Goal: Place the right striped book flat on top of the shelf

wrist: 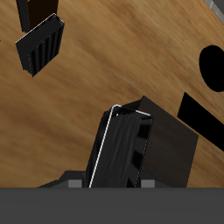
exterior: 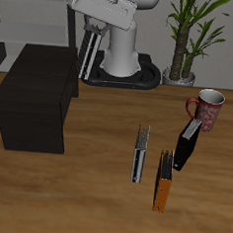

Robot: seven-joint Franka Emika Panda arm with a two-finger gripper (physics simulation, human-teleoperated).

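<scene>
My gripper [exterior: 94,30] is shut on the right striped book [exterior: 88,55], a book with black and pale-grey stripes. The book hangs on edge in the air, just above and beside the back corner of the shelf [exterior: 36,97], a low matt-black cabinet with a flat top. In the wrist view the book [wrist: 121,149] stands between my fingers, with my gripper [wrist: 118,182] at its upper end and a corner of the shelf [wrist: 179,144] under it. The book does not touch the shelf top.
Another striped book [exterior: 140,155] stands on edge mid-table and also shows in the wrist view [wrist: 41,44]. An orange book [exterior: 163,182] and a black book [exterior: 187,144] stand close to it. A red mug [exterior: 207,108] and a potted plant [exterior: 189,35] stand farther back.
</scene>
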